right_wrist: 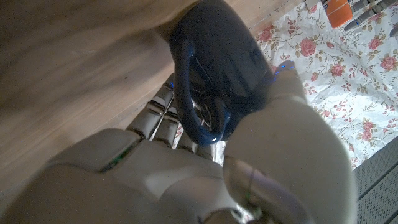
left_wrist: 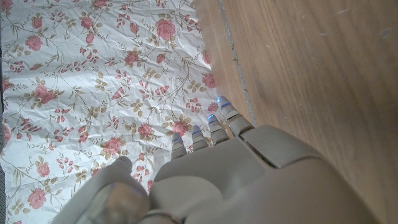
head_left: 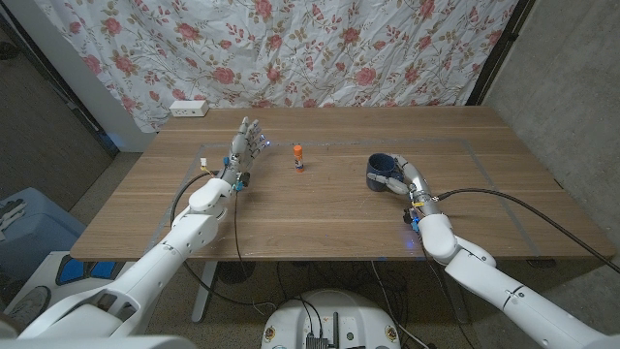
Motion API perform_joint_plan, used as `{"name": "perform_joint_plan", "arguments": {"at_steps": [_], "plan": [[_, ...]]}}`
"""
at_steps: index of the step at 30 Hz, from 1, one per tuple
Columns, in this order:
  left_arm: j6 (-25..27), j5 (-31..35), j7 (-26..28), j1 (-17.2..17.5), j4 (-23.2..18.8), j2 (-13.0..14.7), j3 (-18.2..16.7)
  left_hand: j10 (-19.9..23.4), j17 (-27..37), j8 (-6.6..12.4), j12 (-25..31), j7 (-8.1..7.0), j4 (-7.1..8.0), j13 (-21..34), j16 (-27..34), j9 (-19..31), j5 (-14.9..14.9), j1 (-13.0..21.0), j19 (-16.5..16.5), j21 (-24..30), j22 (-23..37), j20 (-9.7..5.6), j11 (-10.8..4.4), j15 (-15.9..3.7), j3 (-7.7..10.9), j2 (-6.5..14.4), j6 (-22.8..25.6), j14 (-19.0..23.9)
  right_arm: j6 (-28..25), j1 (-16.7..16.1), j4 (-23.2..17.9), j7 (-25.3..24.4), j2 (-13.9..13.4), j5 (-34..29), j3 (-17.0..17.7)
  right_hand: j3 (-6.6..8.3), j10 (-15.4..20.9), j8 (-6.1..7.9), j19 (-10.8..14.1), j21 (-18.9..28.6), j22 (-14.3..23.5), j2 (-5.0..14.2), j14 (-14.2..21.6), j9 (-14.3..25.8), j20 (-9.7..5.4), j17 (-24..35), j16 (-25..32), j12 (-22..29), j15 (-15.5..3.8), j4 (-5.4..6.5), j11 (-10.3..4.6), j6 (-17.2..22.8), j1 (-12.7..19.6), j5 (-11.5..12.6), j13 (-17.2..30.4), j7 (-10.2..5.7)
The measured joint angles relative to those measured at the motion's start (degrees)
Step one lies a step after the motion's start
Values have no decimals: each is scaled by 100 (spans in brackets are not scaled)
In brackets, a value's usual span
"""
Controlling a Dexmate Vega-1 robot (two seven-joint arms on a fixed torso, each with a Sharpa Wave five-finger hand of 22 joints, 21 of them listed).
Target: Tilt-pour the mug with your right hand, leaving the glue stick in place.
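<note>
Mug (head_left: pixel 381 173), dark blue, sits right of centre in the head view, on the wooden table (head_left: pixel 320 213), with the right hand (head_left: pixel 405 182) closed around its side and handle. The mug seems to rest on or just above the tabletop; which one cannot be told. The glue stick (head_left: pixel 298 157), orange-capped, stands upright a little left of centre, well apart from the mug. The left hand (head_left: pixel 242 147) stands at upper left of centre, fingers apart and pointing away, holding nothing.

In the left wrist view, the left hand's fingers (left_wrist: pixel 214 130) reach toward a flowered curtain (left_wrist: pixel 93 81), with bare table on the frame's right.

In the right wrist view, the mug's handle (right_wrist: pixel 193 93) crosses the middle of the frame, with the right hand's fingers (right_wrist: pixel 158 109) behind it and the thumb against the mug's body.

The risk lies in the tilt: a grip this close to the handle could let the glazed mug rotate or slip, and a sweep toward the frame's left in the head view could knock the glue stick over.
</note>
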Motion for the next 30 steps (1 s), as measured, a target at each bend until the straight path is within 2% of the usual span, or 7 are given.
{"name": "perform_joint_plan", "arguments": {"at_steps": [6, 9, 12, 14, 19, 23, 30], "plan": [[-38, 13, -10, -17, 58, -31, 14, 0, 0, 0, 0, 0, 0, 0, 0, 0, 0, 0, 0, 0, 0, 0, 0, 0, 0, 0, 0, 0, -29, 8, -36, 151, -71, 75, 4, -55, -650, -343, -267, -22, 1, 2, -441, 0, 42, -101, -233, -37, 26, 8, 89, -412, -10, 192, -157, 30], [-51, 16, -12, -19, 70, -37, 18, 0, 0, 0, 0, 0, 0, 0, 0, 0, 0, 0, 0, 0, 0, 0, 0, 0, 0, 0, 0, 0, -37, 15, -41, 243, -106, 123, 5, -82, -904, -481, -400, -35, 1, -158, -635, 1, 31, -143, -284, -37, 35, 36, 113, -541, -170, 282, -228, 59], [-55, 17, -12, -20, 76, -41, 20, 0, 0, 0, 0, 0, 0, 0, 0, 0, 0, 0, 0, 0, 0, 0, 0, 0, 0, 0, 0, 0, -37, 30, -62, 342, -150, 171, 9, -104, -1122, -600, -529, -62, 0, -205, -814, 1, 20, -173, -312, -37, 41, 57, 147, -670, -216, 371, -289, 42], [-55, 18, -12, -20, 76, -42, 20, 0, 0, 0, 0, 0, 0, 0, 0, 0, 0, 0, 0, 0, 0, 0, 0, 0, 0, 0, 0, 0, -37, 37, -71, 403, -174, 199, 10, -175, -1254, -682, -605, -62, -26, -324, -936, 1, 29, -189, -326, -37, 32, 83, 158, -763, -336, 424, -333, 56], [-56, 19, -12, -21, 76, -44, 21, 0, 0, 0, 0, 0, 0, 0, 0, 0, 0, 0, 0, 0, 0, 0, 0, 0, 0, 0, 0, 0, -36, 51, -116, 549, -252, 262, 26, -271, -1644, -945, -837, -84, -27, -418, -1284, 1, 45, -258, -370, -37, 35, 146, 222, -1105, -493, 579, -447, 127], [-56, 19, -12, -21, 74, -44, 21, 0, 0, 0, 0, 0, 0, 0, 0, 0, 0, 0, 0, 0, 0, 0, 0, 0, 0, 0, 0, 0, -32, 60, -143, 646, -307, 304, 33, -352, -1886, -1123, -1000, -84, -26, -427, -1513, 1, 62, -314, -371, -37, 53, 179, 346, -1328, -606, 681, -527, 185], [-56, 16, -12, -20, 52, -34, 21, 0, 0, 0, 0, 0, 0, 0, 0, 0, 0, 0, 0, 0, 0, 0, 0, 0, 0, 0, 0, 0, -17, 78, -210, 897, -440, 428, 61, -532, -2307, -1407, -1359, -106, -26, -472, -1893, 1, 69, -412, -371, -37, 163, 265, 396, -1684, -839, 801, -654, 219]]}}
